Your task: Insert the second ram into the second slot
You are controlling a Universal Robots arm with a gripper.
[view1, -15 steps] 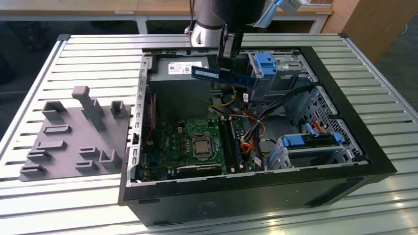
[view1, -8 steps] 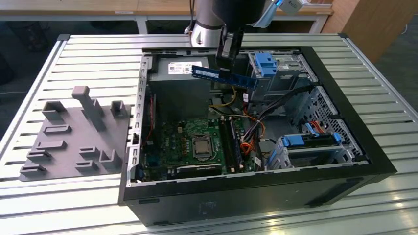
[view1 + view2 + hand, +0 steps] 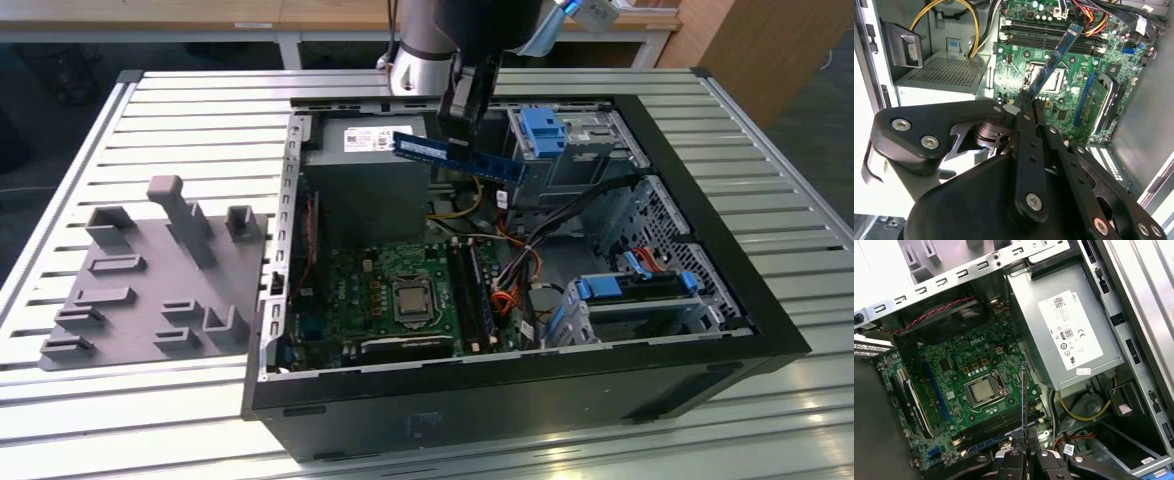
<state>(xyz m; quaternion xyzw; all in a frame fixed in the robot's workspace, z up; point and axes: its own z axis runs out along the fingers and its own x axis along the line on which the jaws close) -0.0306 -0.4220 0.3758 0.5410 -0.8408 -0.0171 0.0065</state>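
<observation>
**Over the open case: carrying the second ram, not yet seating it**

Over the case standing open on the bench, holding the second ram in mid-air, with the claw closed on it at roughly the middle of its length. Hanging at about 12 o'clock from the processor in the exterior view, just beside the power supply. Running there from about 10 o'clock down to 4 o'clock, well apart from the motherboard below.

Reaching out from the claw in the second wrist view, with the second ram slanting over the motherboard toward the memory slots. Appearing edge-on in the first wrist view, as a thin blue line rising from the claw and crossing the memory slots beside the processor.

Judging the pick-up as done and the carry as under way. Touching no slot yet, so counting the insertion itself as not begun. Aiming, by the look of it, for the memory slots at 3 o'clock of the processor in the exterior view. Leaving undone the lining-up over the second slot and the pressing home. Not being able to tell for sure whether the neighbouring slot is already filled.
</observation>
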